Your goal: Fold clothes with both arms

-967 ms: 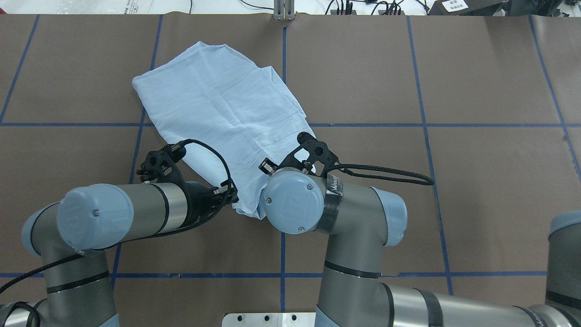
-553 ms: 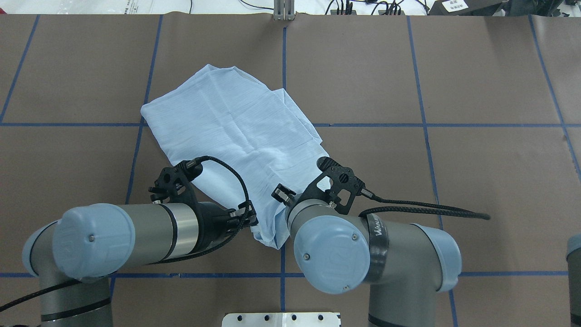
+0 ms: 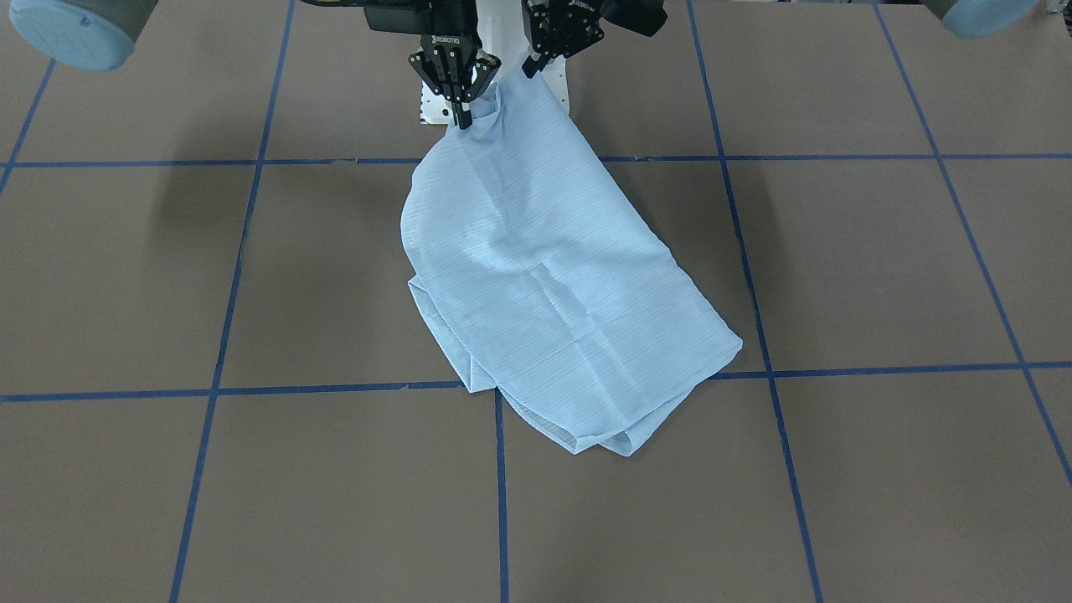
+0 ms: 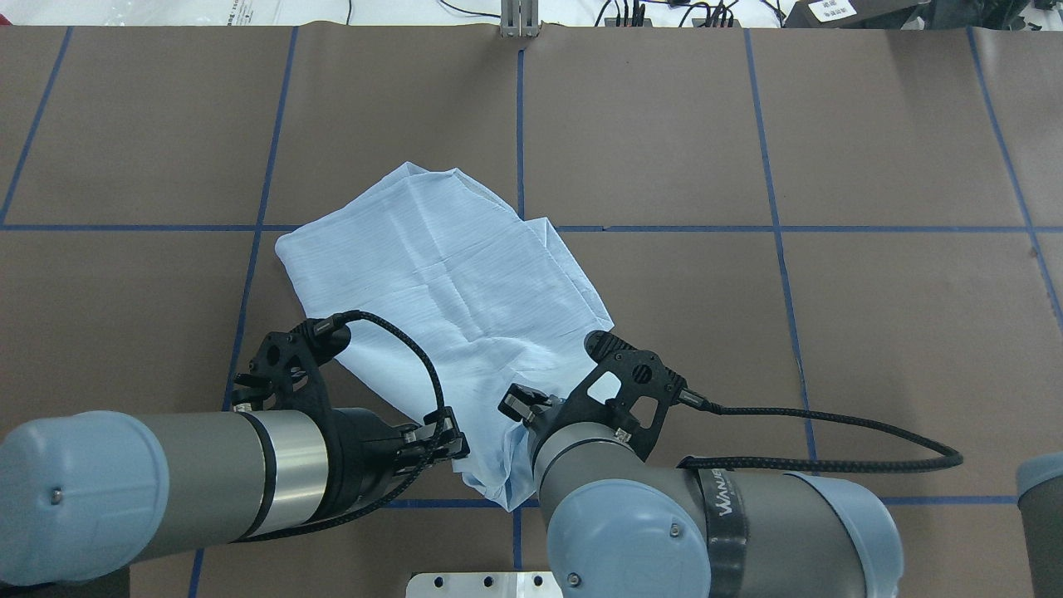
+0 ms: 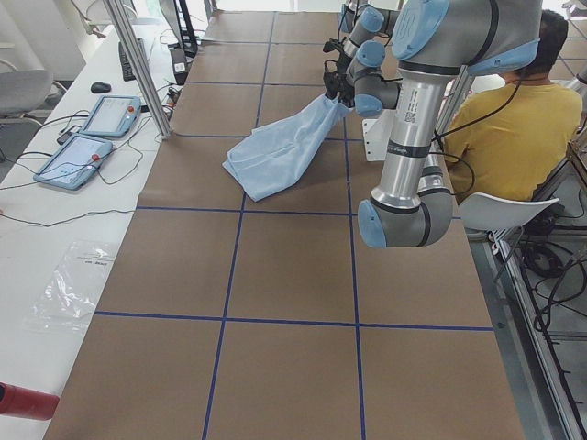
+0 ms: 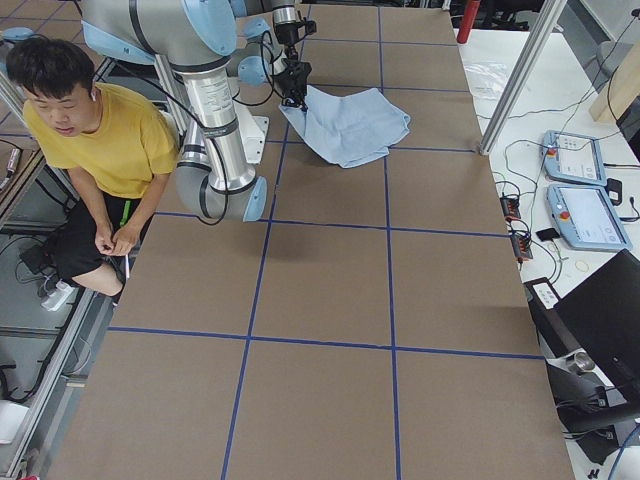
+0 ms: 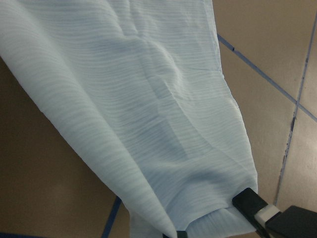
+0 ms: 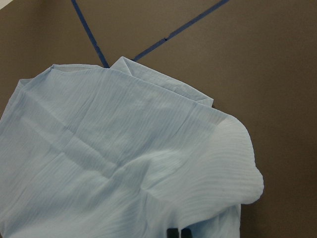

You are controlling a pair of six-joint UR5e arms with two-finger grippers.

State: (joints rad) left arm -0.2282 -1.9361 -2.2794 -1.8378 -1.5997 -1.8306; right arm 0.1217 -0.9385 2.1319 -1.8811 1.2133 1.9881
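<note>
From my station I see the large pale-blue, finely striped thin cloth (image 3: pixel 553 285) stretched over the brown paper-covered table with blue tape grid lines (image 3: pixel 837 268), roughly at its middle. The end nearest the robot is lifted off the surface. The black two-finger left gripper (image 3: pixel 531 69) is clenched on one corner of that raised edge; its wrist camera shows a black fingertip (image 7: pixel 246 202) pressed against the fabric, with the cloth running away from it in a smooth sheet. The black two-finger right gripper (image 3: pixel 462 117) sits just beside it, a little lower, its fingers pinched together on the neighbouring part of the same edge. Both grasp points hang in front of the white bolted base plate (image 4: pixel 473 584). From there the cloth slopes down to the table, where the far half lies flat in doubled layers, its end crossing a blue tape line. In the right side view a person in a yellow top (image 6: pixel 110 140) sits beside the robot, off the table.
</note>
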